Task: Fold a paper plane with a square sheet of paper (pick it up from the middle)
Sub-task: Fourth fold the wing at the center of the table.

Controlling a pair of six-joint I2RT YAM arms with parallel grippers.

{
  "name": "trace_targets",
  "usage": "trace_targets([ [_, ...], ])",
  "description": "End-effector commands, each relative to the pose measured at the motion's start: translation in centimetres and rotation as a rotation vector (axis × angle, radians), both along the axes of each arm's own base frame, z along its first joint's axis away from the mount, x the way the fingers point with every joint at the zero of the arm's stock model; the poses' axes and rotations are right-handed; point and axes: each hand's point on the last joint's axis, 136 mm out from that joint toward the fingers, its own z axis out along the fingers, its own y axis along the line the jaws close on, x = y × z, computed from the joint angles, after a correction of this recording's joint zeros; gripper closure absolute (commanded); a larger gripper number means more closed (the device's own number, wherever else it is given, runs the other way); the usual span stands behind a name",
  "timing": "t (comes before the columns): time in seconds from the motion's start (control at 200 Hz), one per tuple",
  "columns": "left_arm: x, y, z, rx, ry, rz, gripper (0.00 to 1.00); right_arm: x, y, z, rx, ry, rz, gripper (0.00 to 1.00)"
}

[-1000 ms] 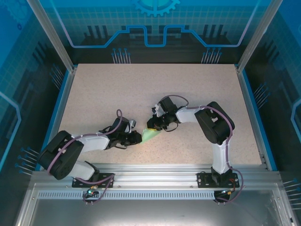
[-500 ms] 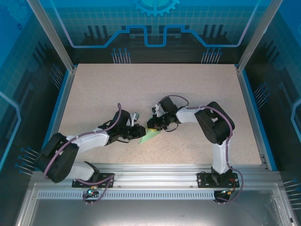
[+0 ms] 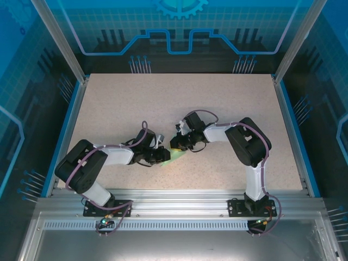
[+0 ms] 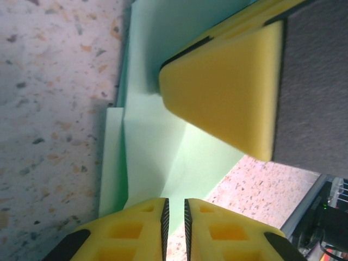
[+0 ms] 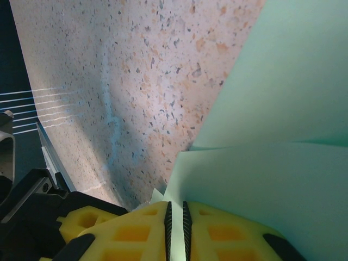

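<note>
The pale mint-green sheet of paper (image 3: 176, 157) lies folded into layers on the table between my two grippers. In the left wrist view the paper (image 4: 152, 136) shows a diagonal crease and a doubled left edge. My right gripper (image 3: 178, 144) is shut on its far edge, and in the right wrist view a strip of paper (image 5: 272, 179) runs between the right gripper (image 5: 175, 204) jaws. My left gripper (image 3: 163, 156) sits at the near left end, with the left gripper (image 4: 174, 200) jaws shut to a sliver over the paper's edge and nothing seen between them. A right fingertip (image 4: 223, 92) rests on the paper.
The speckled beige table (image 3: 217, 103) stretches bare behind and to both sides of the arms. Blue side rails (image 3: 292, 125) and metal posts border it, and the aluminium mounting rail (image 3: 174, 196) runs along the near edge.
My left arm has drawn its elbow in and its gripper has slid right, onto the paper's near left end. The right arm and the paper have hardly moved.
</note>
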Motion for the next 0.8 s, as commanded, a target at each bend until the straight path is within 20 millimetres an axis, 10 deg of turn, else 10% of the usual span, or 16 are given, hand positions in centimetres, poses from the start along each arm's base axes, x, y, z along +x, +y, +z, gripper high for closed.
trace_targets([
  [0.0, -2.1, 2.2, -2.1, 0.093, 0.050, -0.006, 0.81, -1.8, -2.8, -5.0, -0.156, 0.084, -0.026, 0.83],
  [0.39, -3.6, 4.3, -1.8, 0.169, 0.028, -0.001, 0.81, -1.9, -2.9, -5.2, -0.162, 0.086, -0.026, 0.84],
  [0.795, -2.1, 1.4, 6.1, -0.053, -0.112, -0.013, 0.74, -2.0, -3.0, -5.3, -0.166, 0.088, -0.027, 0.84],
])
